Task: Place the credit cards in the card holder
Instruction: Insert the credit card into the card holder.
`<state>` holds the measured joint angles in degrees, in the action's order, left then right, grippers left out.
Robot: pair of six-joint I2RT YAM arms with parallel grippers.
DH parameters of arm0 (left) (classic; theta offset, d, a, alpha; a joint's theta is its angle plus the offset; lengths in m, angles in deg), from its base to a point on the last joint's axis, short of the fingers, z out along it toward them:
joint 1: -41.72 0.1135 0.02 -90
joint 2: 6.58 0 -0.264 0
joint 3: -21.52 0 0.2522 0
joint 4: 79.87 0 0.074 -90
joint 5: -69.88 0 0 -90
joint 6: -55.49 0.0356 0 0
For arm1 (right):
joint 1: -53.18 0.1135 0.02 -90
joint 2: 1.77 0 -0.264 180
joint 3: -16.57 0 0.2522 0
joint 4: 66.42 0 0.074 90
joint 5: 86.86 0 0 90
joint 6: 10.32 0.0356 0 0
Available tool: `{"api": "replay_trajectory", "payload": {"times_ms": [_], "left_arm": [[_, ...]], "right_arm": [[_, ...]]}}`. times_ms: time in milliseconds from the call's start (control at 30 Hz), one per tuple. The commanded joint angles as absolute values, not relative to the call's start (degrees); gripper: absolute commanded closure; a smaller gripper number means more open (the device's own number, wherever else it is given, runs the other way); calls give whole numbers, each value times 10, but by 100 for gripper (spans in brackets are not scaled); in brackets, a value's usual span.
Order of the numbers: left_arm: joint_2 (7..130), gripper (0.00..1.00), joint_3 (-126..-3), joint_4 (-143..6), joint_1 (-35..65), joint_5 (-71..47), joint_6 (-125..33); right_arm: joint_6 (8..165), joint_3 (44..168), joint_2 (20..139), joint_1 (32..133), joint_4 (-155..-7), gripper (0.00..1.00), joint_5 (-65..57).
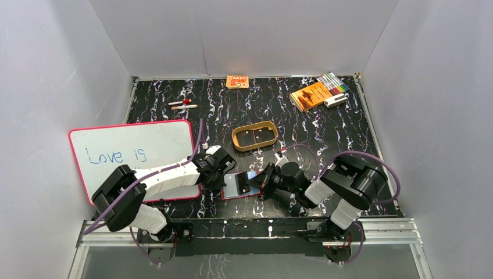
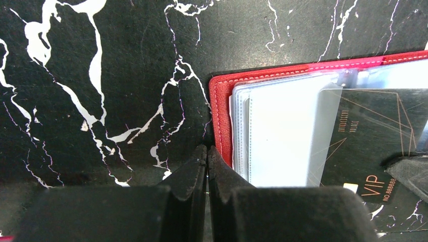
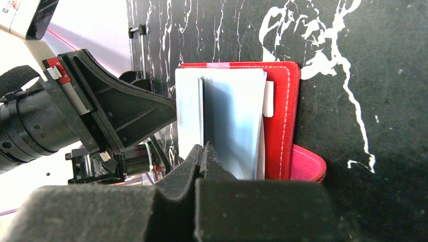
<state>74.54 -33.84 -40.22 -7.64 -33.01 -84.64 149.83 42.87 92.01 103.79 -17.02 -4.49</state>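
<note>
Left tool [image 2: 207, 155], jaws together, sits beside the stitched red card holder [image 2: 220, 116].

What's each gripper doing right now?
Left gripper: closed, nothing visible in it, tips at the card holder edge.
Right gripper: closed, nothing in it.

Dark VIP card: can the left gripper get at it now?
Probably yes, once it opens. The left gripper is shut at the card holder's edge, and the dark VIP card lies across the clear sleeves with nothing between. The right gripper sits close at the card's far side, so crowding is possible.
</note>
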Motion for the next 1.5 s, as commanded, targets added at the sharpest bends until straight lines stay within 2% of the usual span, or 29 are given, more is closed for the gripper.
{"api": "replay_trajectory", "payload": {"times_ms": [0, 667, 967, 1000, 1133, 1267, 1367, 1467], "left_arm": [[752, 99, -316, -401, -79, -318, -853], [746, 99, -309, -410, -78, -312, -862], [747, 100, -310, -416, -78, -310, -864], [746, 100, -310, -415, -78, -310, -863], [743, 100, -311, -415, -79, -312, -864], [741, 100, -310, -415, -78, -313, -863], [740, 100, -310, -416, -78, -313, -863], [739, 100, -311, -418, -79, -313, -863]], "right_arm": [[1510, 437, 939, 1047, -114, 100, -43], [1570, 433, 984, 1081, -79, 100, 23], [1558, 455, 991, 1096, -96, 100, 12], [1553, 456, 983, 1096, -107, 98, 12], [1527, 464, 937, 1095, -180, 75, 11], [1490, 490, 902, 1096, -265, 58, 2], [1457, 522, 892, 1095, -328, 53, -11], [1436, 555, 897, 1096, -381, 52, -28]]}}
